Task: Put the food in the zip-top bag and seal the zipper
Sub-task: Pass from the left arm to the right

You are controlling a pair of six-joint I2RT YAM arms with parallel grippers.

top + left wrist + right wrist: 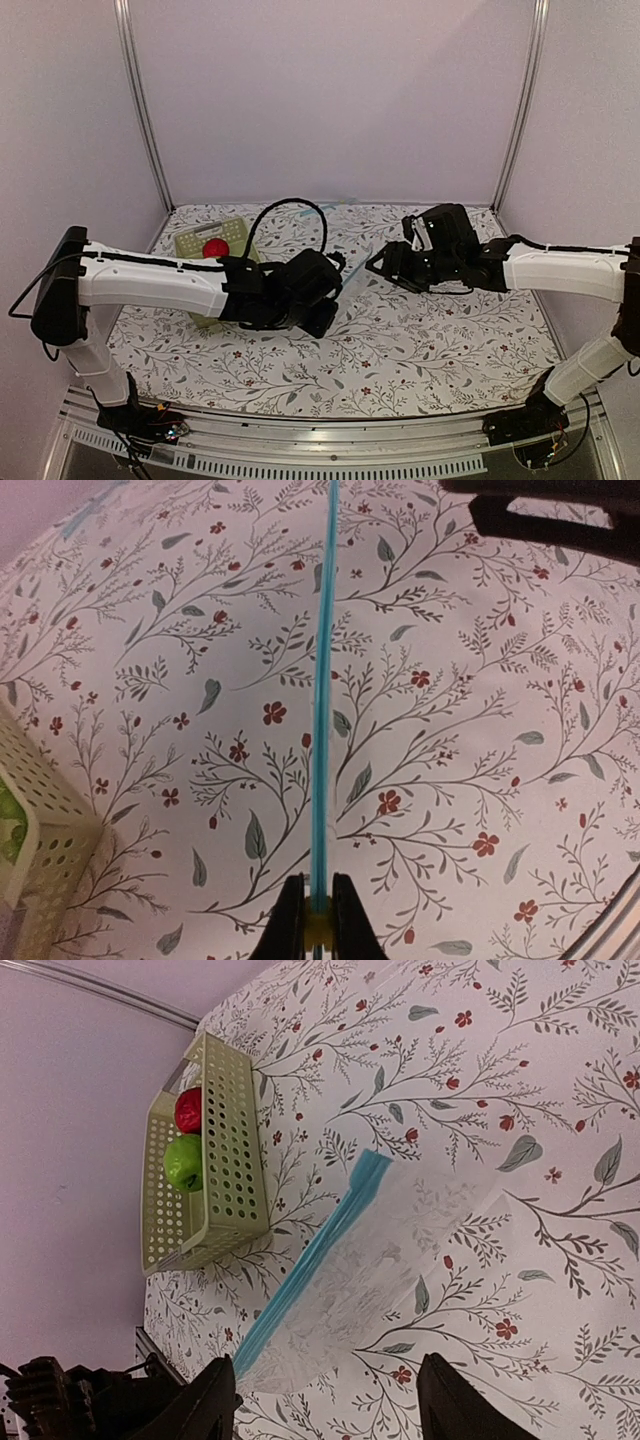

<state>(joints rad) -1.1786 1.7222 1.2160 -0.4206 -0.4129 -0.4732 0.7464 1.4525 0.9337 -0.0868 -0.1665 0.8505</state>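
Apples (185, 1162) (red, green) inside basket (236, 1150)

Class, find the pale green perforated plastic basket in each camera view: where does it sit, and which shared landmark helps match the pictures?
Top external: the basket sits left of centre, toward the far left corner.
Left wrist: its wall fills the lower left corner, left of the light blue zipper strip.
Right wrist: upper left, holding a round red apple and a round green apple.
Shared landmark: the floral table cover, in all three.
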